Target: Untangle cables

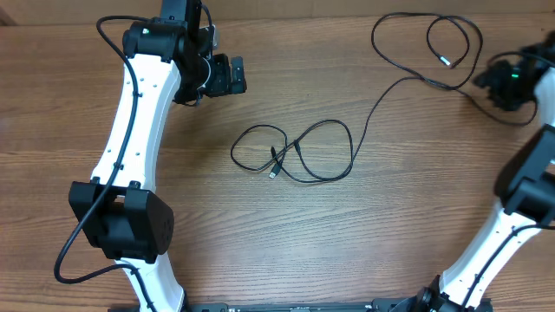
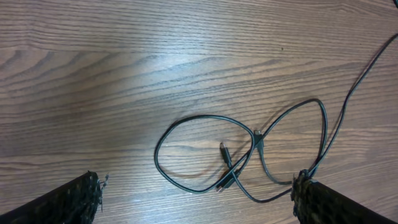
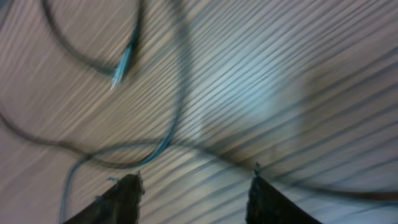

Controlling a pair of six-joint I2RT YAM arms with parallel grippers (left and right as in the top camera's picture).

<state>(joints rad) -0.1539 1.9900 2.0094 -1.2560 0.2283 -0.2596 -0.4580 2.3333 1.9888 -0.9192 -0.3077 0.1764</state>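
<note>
Fingers of your left gripper (image 2: 198, 183) stand wide apart, nothing between them, above the brown wood-grain table (image 2: 124, 74). Just ahead, the thin black cables (image 2: 256, 135) lie crossed in a loose figure-eight at mid-table, one strand running off toward the far right. Your right gripper (image 3: 194, 177) has its fingers parted too, empty, over a blurred cable loop with a metal-tipped plug (image 3: 121, 65).
</note>
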